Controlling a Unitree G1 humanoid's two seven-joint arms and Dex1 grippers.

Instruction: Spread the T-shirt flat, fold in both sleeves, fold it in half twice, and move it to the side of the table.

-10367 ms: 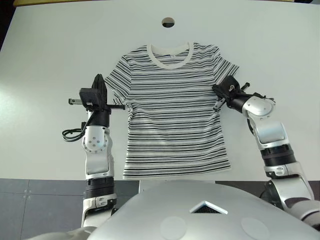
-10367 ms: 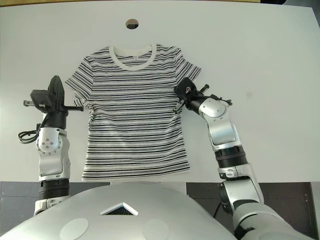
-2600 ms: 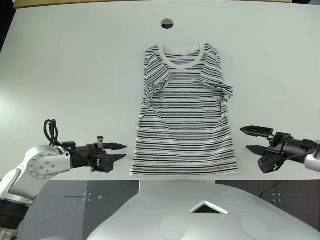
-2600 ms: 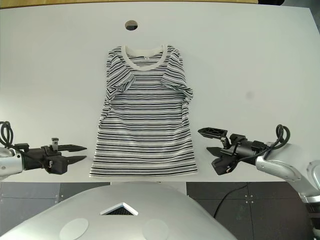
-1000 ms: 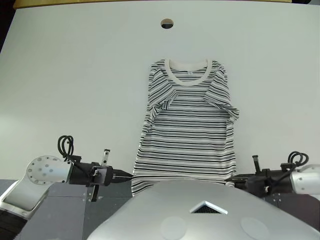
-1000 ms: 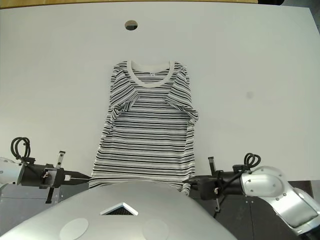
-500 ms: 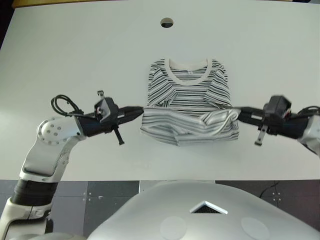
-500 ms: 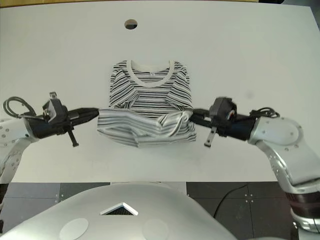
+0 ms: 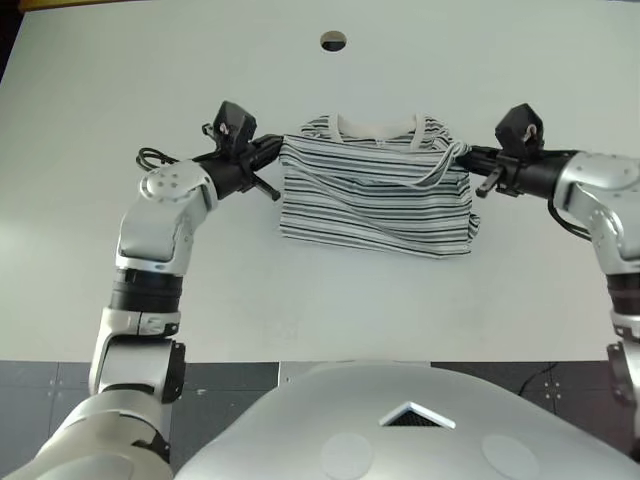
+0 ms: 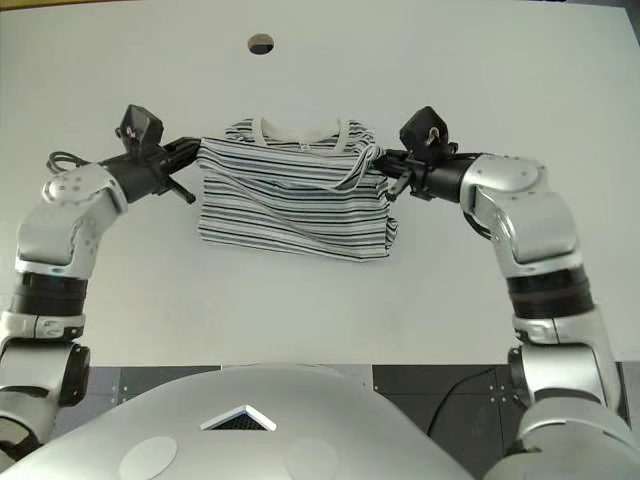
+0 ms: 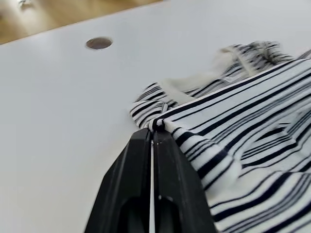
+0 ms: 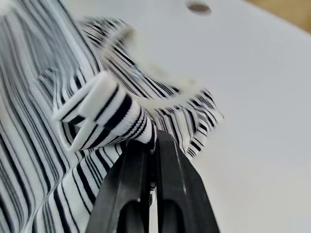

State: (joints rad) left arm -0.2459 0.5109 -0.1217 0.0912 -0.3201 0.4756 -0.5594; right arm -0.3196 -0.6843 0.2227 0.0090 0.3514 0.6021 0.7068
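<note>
we see the striped t-shirt (image 9: 375, 195) lying on the white bench (image 9: 300, 290), toward its far middle and on the near side of a round hole (image 9: 333, 41) in the surface. the shirt is doubled over on itself: a top layer of stripes covers most of the body, and the pale collar (image 9: 377, 128) peeks out along the far edge. the near edge is a soft fold, a little rumpled and bulging at the corner on the right.

the left end effector (image 9: 277, 143) sits at the shirt's far left corner with both fingers pressed together on a pinch of striped cloth. in the left wrist view the two black fingers (image 11: 138, 160) meet with only a thin seam between them, and the fabric bunches at their tips. the right end effector (image 9: 468, 153) mirrors it at the far right corner, clamped on a rolled lip of the shirt's edge; its wrist view shows the cloth wedged between the closed fingers (image 12: 167, 165).

both arms reach in from the sides, level with the collar. the top layer sags slightly between the two grips – a loose hem edge curves across it on a slant.
</note>
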